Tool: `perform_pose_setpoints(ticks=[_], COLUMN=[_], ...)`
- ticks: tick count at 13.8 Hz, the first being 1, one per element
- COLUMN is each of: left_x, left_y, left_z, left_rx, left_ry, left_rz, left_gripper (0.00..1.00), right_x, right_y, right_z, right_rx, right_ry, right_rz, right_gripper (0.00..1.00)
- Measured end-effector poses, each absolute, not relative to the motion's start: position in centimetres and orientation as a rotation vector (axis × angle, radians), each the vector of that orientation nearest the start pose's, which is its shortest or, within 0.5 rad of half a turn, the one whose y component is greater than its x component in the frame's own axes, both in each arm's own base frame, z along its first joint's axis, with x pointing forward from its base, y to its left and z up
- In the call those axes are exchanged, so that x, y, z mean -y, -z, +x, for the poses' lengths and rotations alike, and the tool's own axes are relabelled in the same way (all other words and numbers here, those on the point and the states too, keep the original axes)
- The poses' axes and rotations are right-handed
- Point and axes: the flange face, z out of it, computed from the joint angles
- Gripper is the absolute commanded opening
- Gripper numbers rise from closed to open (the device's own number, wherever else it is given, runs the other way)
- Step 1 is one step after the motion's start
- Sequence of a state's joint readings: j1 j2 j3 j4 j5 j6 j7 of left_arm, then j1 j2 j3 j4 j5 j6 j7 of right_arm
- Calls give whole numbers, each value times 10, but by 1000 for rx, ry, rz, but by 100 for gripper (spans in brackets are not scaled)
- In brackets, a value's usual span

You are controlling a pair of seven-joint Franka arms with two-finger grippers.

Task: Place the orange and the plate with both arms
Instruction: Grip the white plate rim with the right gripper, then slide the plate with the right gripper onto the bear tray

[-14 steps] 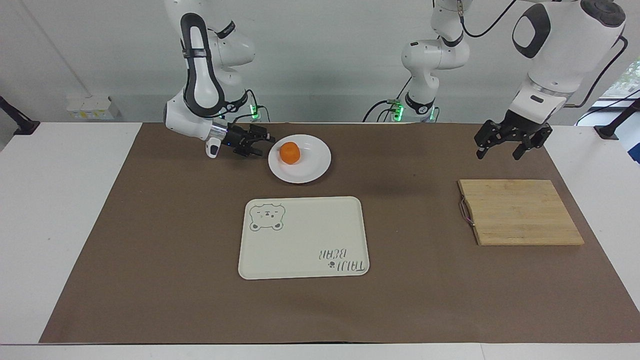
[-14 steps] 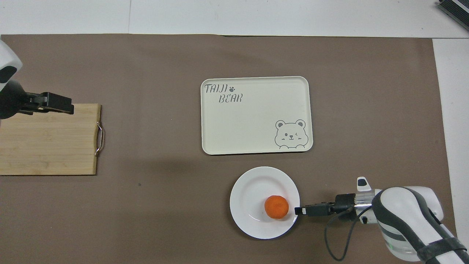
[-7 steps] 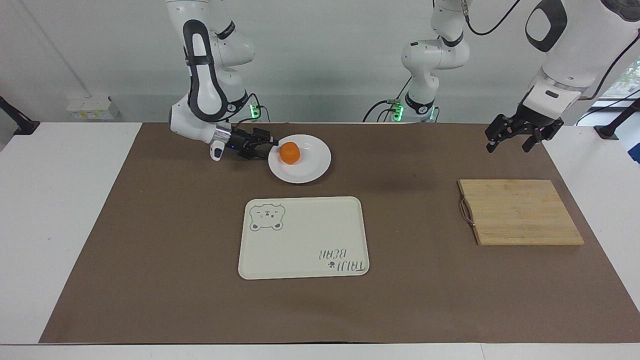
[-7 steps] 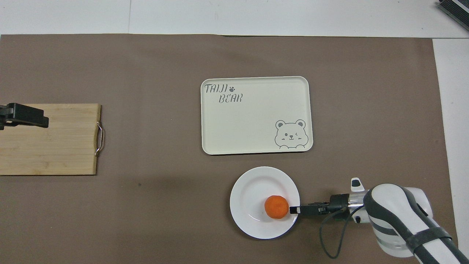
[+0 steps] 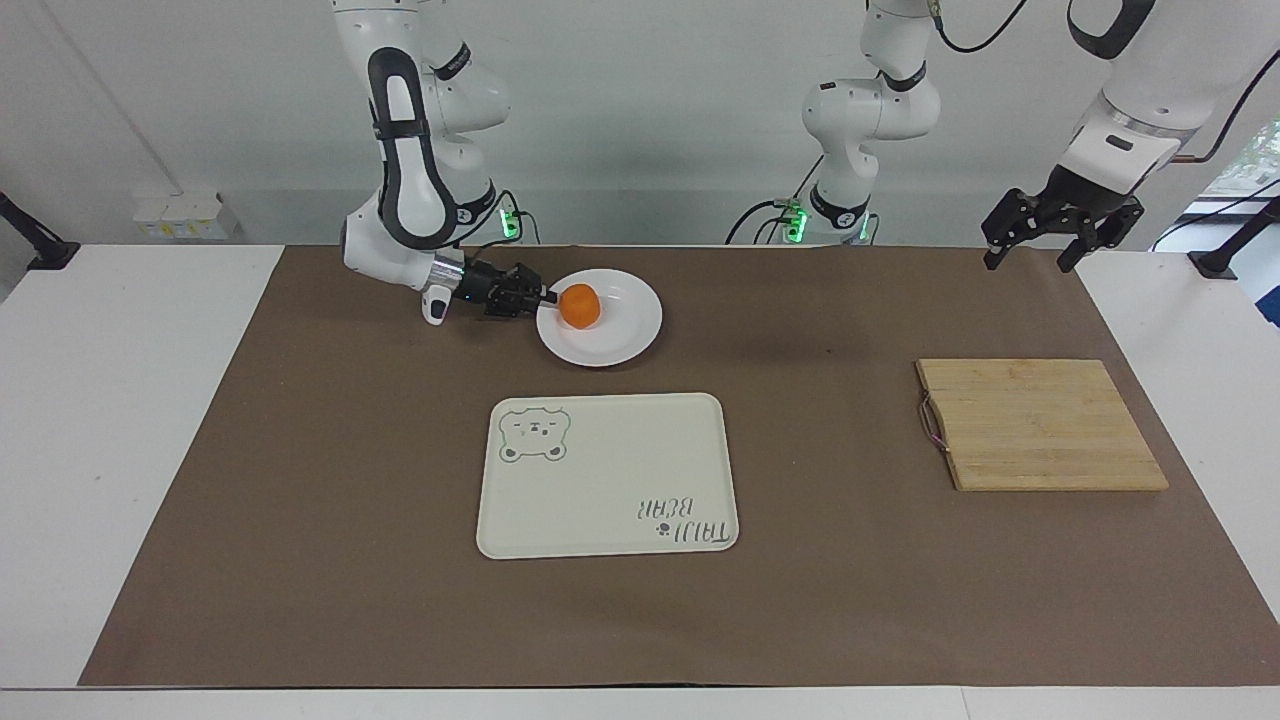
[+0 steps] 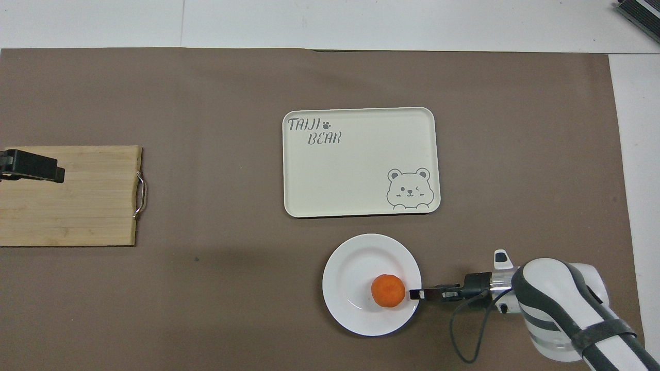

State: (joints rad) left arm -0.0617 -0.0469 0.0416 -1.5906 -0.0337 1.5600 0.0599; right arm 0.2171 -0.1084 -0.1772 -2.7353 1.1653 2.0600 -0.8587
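The orange (image 5: 579, 305) (image 6: 388, 290) rests on the white plate (image 5: 625, 335) (image 6: 356, 268), which lies on the brown mat close to the robots. My right gripper (image 5: 543, 297) (image 6: 414, 294) lies low and level at the plate's edge toward the right arm's end of the table. Its fingertips are pinched together on the rim, just short of the orange. My left gripper (image 5: 1028, 262) (image 6: 51, 172) hangs open and high in the air over the wooden cutting board's end of the table, holding nothing.
A cream tray with a bear drawing (image 5: 610, 480) (image 6: 361, 165) lies farther from the robots than the plate. A wooden cutting board (image 5: 1040, 425) (image 6: 77, 206) with a metal handle sits toward the left arm's end.
My right gripper slid onto the plate's rim and closed on it. The left gripper rose and drew back toward its own end of the table.
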Motion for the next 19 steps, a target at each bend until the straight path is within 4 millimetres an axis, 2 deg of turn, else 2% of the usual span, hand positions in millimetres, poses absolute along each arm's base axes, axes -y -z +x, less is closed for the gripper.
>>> perform_pose_setpoints(ticks=[3,7,12,14,19], left_x=[17,20,22,16,14], left_y=[-637,-645,-645,-645,-645], left_z=[538,541,541,541,541], left_rx=[-139,-143,-142,-125,-120], left_ry=[-9,-50,-56,-58,-59], left_rz=[-3169,-3167,-3167,-3168,-3168], left_gripper=[100,100,100,100,100], right_x=[-65,-68,-66,-64,-67], right_y=[-242,-244,-254,-267,-312], right_z=[351,353,361,374,421], right_rx=[0,-19,-37,-71,-144], right_ry=[-143,-138,-140,-141,-118], right_rz=[-2170,-2142,-2077,-2059,-2050], right_gripper=[0,0,0,0,0])
